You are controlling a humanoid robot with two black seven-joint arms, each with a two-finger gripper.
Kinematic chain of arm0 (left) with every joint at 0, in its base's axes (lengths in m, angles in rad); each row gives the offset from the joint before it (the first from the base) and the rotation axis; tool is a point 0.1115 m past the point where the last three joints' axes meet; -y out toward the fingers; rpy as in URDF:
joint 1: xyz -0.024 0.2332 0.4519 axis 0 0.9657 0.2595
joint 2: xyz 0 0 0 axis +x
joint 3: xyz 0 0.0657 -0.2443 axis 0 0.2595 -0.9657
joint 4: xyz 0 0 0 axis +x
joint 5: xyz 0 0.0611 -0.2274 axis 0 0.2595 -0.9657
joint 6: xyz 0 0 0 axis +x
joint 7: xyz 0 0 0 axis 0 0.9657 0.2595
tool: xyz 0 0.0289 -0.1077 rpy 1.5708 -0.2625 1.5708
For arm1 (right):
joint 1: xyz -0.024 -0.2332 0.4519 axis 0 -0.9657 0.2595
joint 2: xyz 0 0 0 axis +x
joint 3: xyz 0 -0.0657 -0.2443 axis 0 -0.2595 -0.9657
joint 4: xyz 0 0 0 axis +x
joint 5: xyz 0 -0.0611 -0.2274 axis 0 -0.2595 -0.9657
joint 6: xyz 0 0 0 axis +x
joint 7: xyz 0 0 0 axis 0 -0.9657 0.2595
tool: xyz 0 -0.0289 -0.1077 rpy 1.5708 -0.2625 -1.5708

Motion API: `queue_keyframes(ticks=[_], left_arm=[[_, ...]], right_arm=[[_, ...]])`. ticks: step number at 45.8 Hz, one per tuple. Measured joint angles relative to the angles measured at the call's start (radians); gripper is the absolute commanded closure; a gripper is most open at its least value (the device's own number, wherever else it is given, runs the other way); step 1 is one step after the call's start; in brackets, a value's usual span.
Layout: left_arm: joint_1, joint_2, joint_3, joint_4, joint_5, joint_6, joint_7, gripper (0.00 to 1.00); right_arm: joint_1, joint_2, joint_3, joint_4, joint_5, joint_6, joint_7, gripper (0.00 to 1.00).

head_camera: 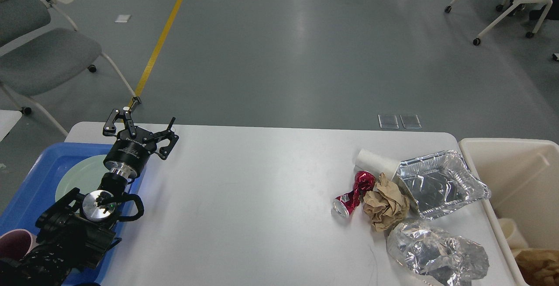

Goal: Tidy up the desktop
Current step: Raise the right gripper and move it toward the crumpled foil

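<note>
Head view: the desktop [262,198] fills the lower middle of the frame, white, with a thin dark scratch near its front right. The left gripper [148,118] hangs over the desktop's far left corner, its two fingers spread wide apart with nothing between them. The right arm does not show.

A blue tray [30,190] sits at the left edge, holding a pale green plate [76,177] partly hidden by the arm, and a pink cup [15,244] at the near corner.

On the right side lies a cluster of rubbish. A white paper cup [373,161] lies on its side, touching a foil tray [441,183]. A crushed red can [351,194] lies just beside a brown paper ball [386,203]. A crumpled foil wad [436,253] lies nearer the front edge.

A cream bin [506,168] stands against the desktop's right edge, with brown paper [539,266] in its near corner.
</note>
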Motion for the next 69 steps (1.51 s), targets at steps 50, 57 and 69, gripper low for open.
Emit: queue_keyframes(ticks=[50, 57, 69], left_arm=[[0.000, 0.001, 0.001, 0.000, 0.000, 0.000, 0.000, 0.04], [0.000, 0.001, 0.001, 0.000, 0.000, 0.000, 0.000, 0.04], [0.000, 0.001, 0.001, 0.000, 0.000, 0.000, 0.000, 0.04]], right_arm=[[1.352, 0.428, -0.517, 0.609, 0.011, 0.825, -0.003, 0.00], [1.094, 0.370, -0.518, 0.602, 0.009, 0.657, -0.006, 0.00], [0.747, 0.187, -0.514, 0.607, 0.002, 0.417, -0.006, 0.00]])
